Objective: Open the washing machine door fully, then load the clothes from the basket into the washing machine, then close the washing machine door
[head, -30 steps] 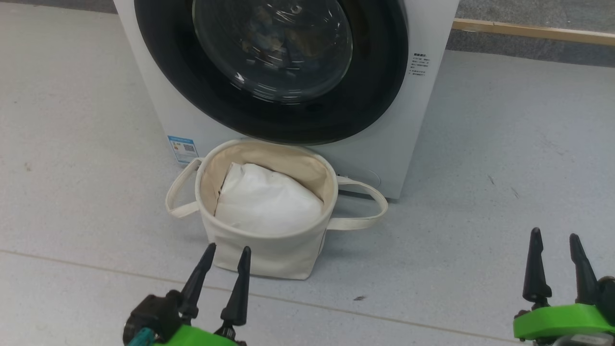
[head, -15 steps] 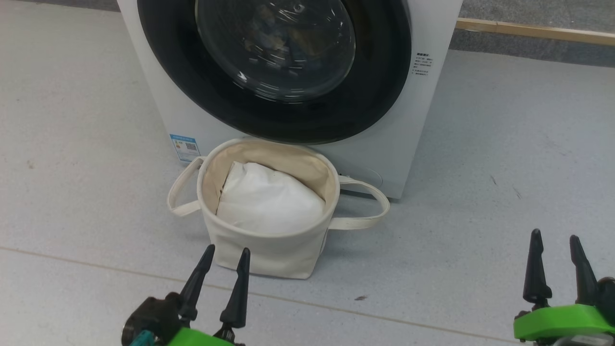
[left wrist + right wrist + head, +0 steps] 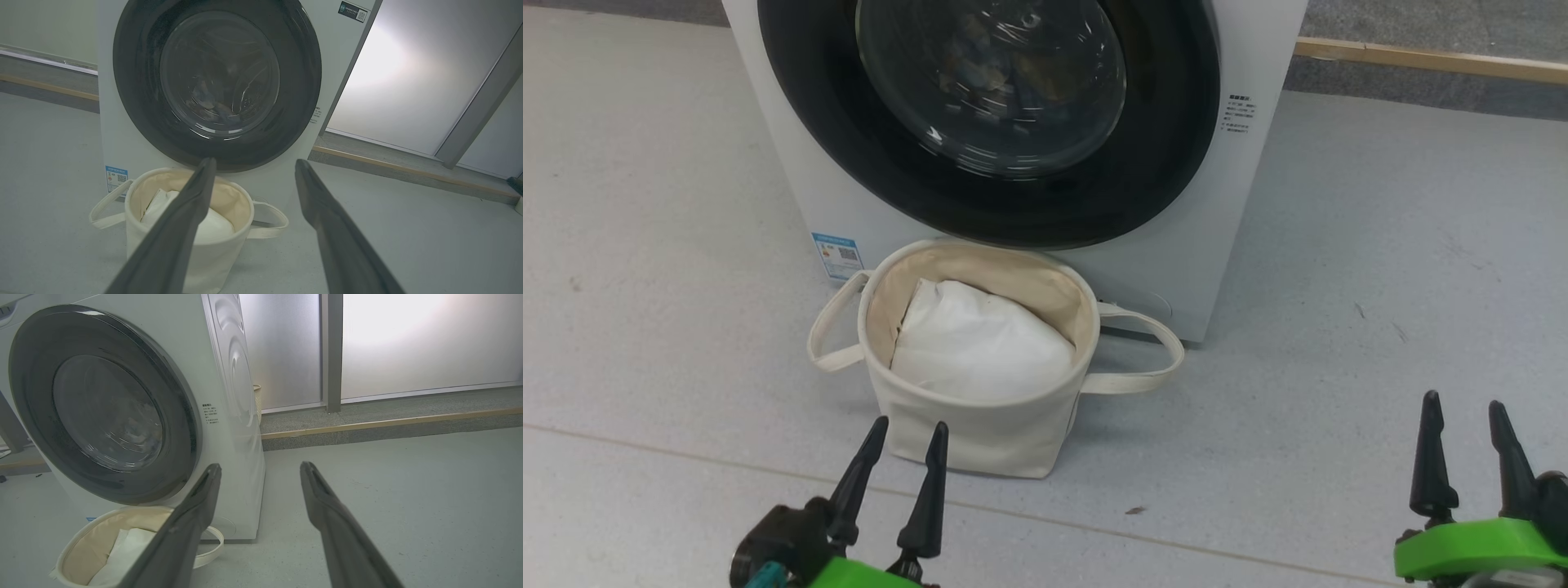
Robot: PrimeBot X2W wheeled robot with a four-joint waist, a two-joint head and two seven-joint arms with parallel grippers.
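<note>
Left claw (image 3: 912, 422): released, idle. Basket (image 3: 980, 445): on floor (image 3: 645, 245) just before washer (image 3: 1258, 212), holding only a white bundle (image 3: 980, 347). Door (image 3: 1168, 155): shut — clothes (image 3: 988, 73) seem to lie behind its glass. Right claw (image 3: 1463, 398): released, idle. Change over last second: slight camera shift only — task likely complete.

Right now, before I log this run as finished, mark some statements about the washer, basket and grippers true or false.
1. The door is shut. True.
2. The left gripper grips a basket handle. False: it is open and empty, short of the basket.
3. A white bundle lies in the basket. True.
4. The basket stands off to one side of the washer. False: it stands right in front of it, below the door.
5. The right gripper is open and empty. True.
</note>
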